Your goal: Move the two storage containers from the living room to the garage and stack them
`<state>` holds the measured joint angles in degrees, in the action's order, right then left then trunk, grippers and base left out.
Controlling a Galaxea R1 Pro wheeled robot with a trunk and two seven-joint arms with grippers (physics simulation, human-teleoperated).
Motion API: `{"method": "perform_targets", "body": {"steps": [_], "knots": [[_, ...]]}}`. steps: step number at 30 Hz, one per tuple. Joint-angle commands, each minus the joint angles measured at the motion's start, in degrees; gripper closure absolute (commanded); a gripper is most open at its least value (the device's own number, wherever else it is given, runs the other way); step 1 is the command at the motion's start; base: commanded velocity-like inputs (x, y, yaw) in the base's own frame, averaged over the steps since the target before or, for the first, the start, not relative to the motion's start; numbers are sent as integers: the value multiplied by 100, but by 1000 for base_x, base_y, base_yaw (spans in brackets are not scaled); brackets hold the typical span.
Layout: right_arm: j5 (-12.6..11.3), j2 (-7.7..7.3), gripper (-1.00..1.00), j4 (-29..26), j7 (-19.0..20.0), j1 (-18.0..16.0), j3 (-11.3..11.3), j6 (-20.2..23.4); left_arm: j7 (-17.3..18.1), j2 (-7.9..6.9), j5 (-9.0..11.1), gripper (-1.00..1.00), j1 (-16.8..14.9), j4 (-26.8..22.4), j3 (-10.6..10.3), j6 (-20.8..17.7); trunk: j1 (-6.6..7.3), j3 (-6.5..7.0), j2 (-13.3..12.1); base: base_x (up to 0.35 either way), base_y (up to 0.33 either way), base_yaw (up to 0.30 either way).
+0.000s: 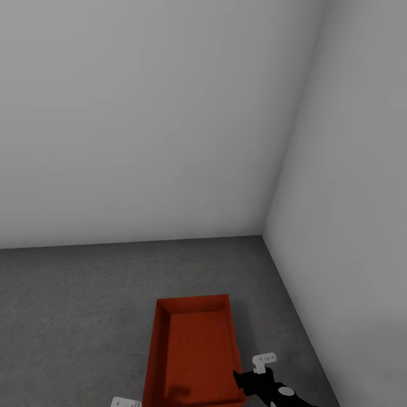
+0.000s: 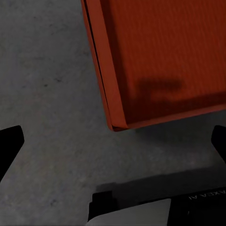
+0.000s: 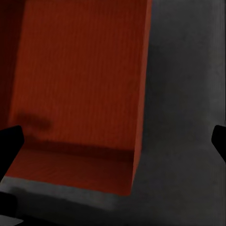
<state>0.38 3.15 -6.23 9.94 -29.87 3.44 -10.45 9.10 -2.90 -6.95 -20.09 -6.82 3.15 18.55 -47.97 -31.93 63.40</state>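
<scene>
One orange-red storage container (image 1: 195,350) rests on the dark-grey concrete floor (image 1: 85,294) of the garage, near the corner of two pale walls. Its ribbed inside is empty. A dark seam runs along its outer wall (image 2: 101,70) in the left wrist view; I cannot tell whether a second container is nested in it. My right gripper (image 1: 249,381) hovers beside the tub's near right corner, and its wrist view shows it open (image 3: 113,146) over that corner (image 3: 134,174), holding nothing. My left gripper (image 2: 113,141) is open above the floor just off the near left corner (image 2: 115,125).
The back wall (image 1: 141,113) and the right wall (image 1: 350,198) meet in a corner just beyond the container. Bare concrete stretches to the left of the tub. A white and black part of my own body (image 2: 136,212) shows under the left gripper.
</scene>
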Motion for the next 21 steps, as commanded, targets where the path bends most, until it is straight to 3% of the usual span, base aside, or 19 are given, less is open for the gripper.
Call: {"method": "perform_targets", "body": {"steps": [1, 5, 7, 12, 16, 21], "knots": [[-1, -4, -100, 6, -23, -3, 20, -22, 14, 0, -60, -100, -3, 4, 37, 21, 0, -5, 3, 0, 0, 0], [-31, -6, -100, 7, -382, -2, -51, -20, 19, -1, -67, -100, -3, 5, 37, 21, 0, -5, 3, 0, 0, 0], [-43, 27, -100, 78, -1120, 4, -69, -22, 20, -1, -68, -100, -3, 5, 35, 24, 0, -5, 3, 0, 0, 0], [-53, 83, -100, 200, -1924, 7, -71, -20, 21, 0, -69, -100, -3, 5, 36, 25, 0, -5, 3, 0, 0, 0], [-59, 116, -100, 242, -2217, 8, -77, -18, 21, 0, -69, -100, -3, 5, 36, 26, 0, -5, 3, 0, 0, 0], [-68, 111, -100, 250, -2187, 8, -86, -30, 21, 0, -70, -100, -3, 5, 37, 26, 0, -5, 3, 0, 0, 0]]}}
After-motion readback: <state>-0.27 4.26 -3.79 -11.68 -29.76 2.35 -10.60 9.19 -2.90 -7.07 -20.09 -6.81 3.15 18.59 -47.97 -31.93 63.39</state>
